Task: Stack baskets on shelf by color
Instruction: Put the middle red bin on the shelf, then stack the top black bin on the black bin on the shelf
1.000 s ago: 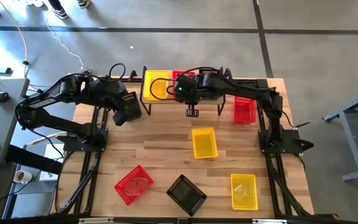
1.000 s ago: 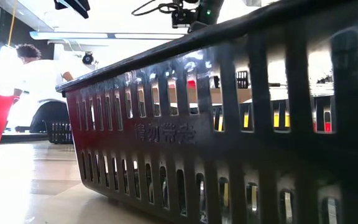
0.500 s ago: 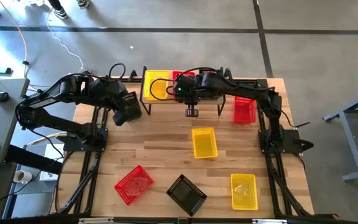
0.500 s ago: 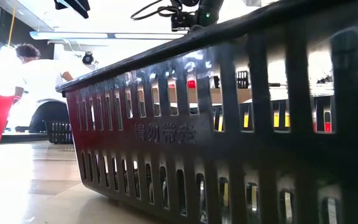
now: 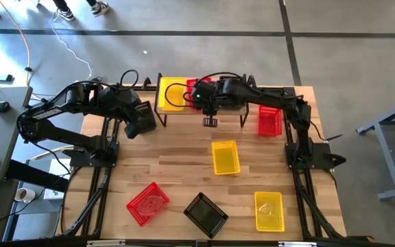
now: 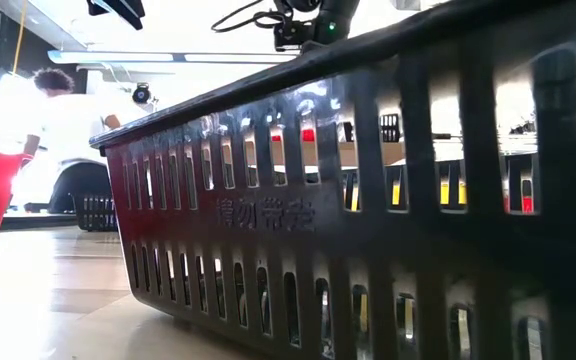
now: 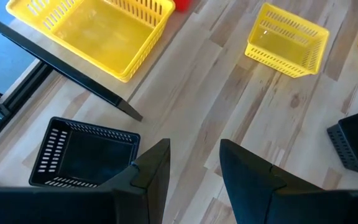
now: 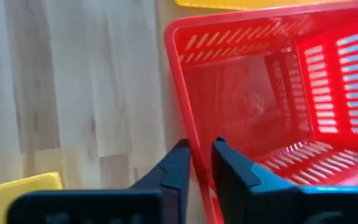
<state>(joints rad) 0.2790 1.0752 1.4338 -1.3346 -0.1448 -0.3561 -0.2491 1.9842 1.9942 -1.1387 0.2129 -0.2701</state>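
Spanning the high view is a tabletop (image 5: pixel 184 161) of pale butcher-block planks, its grain running in narrow strips; at its far edge stands the shelf (image 5: pixel 184 110), a light wood plank on thin black metal legs; on it sit a yellow basket (image 5: pixel 172 94) and, just beside it, a red basket (image 5: pixel 199 89), both of glossy moulded plastic with slotted mesh walls. Off the shelf lie a second red basket (image 5: pixel 270 121) near the right arm's base, a yellow one (image 5: pixel 225 158) mid-table, and along the near edge a tilted red one (image 5: pixel 147 203), a black one (image 5: pixel 206 214) and another yellow one (image 5: pixel 269 210). In the low view that black basket (image 6: pixel 368 200) fills the frame, its wall ribbed with rounded vertical slots and bearing embossed characters too faint to read.

The right gripper (image 5: pixel 211 121) hangs at the shelf's front edge; in its wrist view its dark fingers (image 8: pixel 182 165) straddle the rim of the red basket (image 8: pixel 278 93) with a slim gap between them, and whether they pinch that rim I cannot tell. The left gripper (image 7: pixel 194 171) waits at the table's far left, above a black basket (image 7: pixel 82 152), its jaws parted and holding nothing.
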